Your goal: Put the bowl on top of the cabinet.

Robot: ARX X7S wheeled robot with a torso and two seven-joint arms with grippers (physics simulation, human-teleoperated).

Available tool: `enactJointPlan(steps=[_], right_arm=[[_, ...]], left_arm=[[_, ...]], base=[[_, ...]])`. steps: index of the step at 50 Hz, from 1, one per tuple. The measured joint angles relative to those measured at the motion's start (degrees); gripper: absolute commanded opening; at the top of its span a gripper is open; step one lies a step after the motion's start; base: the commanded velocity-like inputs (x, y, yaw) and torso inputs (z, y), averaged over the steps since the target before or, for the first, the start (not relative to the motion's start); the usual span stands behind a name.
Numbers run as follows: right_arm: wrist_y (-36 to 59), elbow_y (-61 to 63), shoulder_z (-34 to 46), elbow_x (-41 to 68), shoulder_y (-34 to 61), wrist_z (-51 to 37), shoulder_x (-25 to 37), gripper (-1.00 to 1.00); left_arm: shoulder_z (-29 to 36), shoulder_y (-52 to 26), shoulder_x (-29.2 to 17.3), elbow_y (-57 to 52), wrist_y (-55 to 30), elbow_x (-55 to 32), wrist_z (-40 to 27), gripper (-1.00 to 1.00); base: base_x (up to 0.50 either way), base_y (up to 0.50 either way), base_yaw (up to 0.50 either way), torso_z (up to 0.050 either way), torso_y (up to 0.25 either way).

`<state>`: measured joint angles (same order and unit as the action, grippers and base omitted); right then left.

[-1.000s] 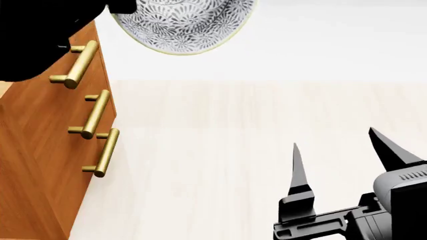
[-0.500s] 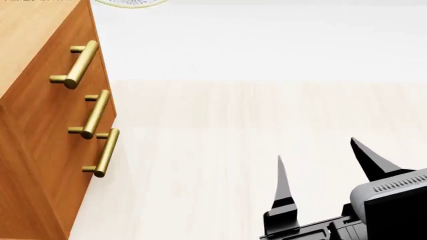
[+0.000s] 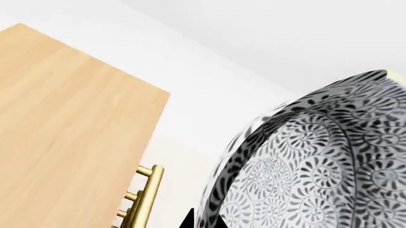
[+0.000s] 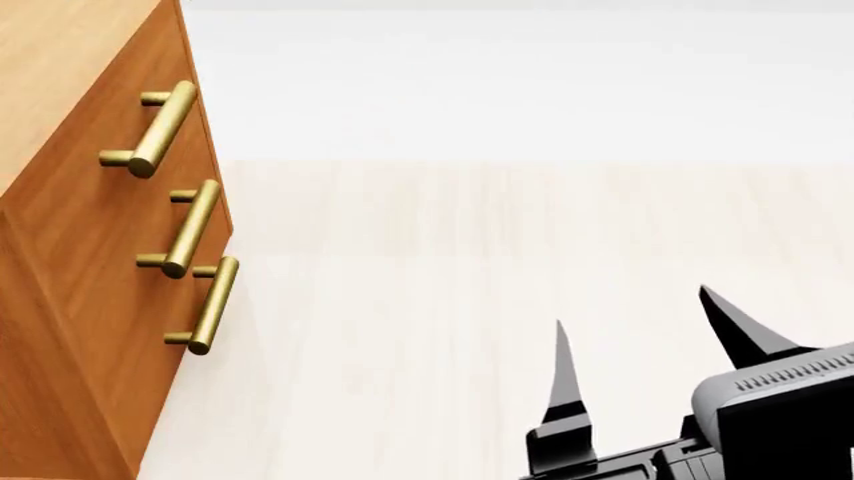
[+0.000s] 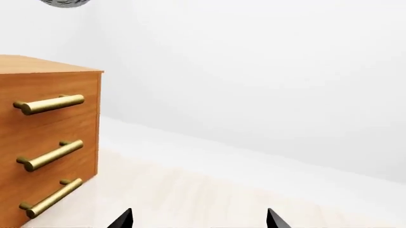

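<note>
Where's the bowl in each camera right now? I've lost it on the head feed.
Head view: the bowl is not in the picture.
Left wrist view: bowl fills the lower right, close up, beside the cabinet top.
Right wrist view: only a sliver of it at the top edge, above the cabinet.
Shared landmark: the cabinet's brass handles, seen in all three views.

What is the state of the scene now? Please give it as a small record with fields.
bowl: patterned bowl raised in the air, above the level of the cabinet top, not yet set down
cabinet: wooden cabinet with three brass handles, its top bare where seen
left end effector: only a dark tip beside the bowl; grip not clear
right end effector: open, holds nothing, high over the pale floor
</note>
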<state>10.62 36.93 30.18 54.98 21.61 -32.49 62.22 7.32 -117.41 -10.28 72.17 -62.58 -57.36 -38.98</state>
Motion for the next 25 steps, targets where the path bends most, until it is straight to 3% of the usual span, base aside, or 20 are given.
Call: enactJointPlan(steps=[11,25], right_arm=[[-0.65,-0.6,-0.09,-0.32,-0.95,-0.11,0.09,1.0],[-2.48,-1.8,-0.38,-0.85,-2.94,0.0,0.24,1.0]], left_arm=[[-24.58,-1.59,-1.71,1.68,0.01,18.67,-5.14,-1.0],[-39.38,0.66,-2.22,-0.32,5.69,26.51,-13.69,-1.0]], base=[[0.0,0.0,0.0,0.0,0.001],[0.0,0.0,0.0,0.0,0.0]])
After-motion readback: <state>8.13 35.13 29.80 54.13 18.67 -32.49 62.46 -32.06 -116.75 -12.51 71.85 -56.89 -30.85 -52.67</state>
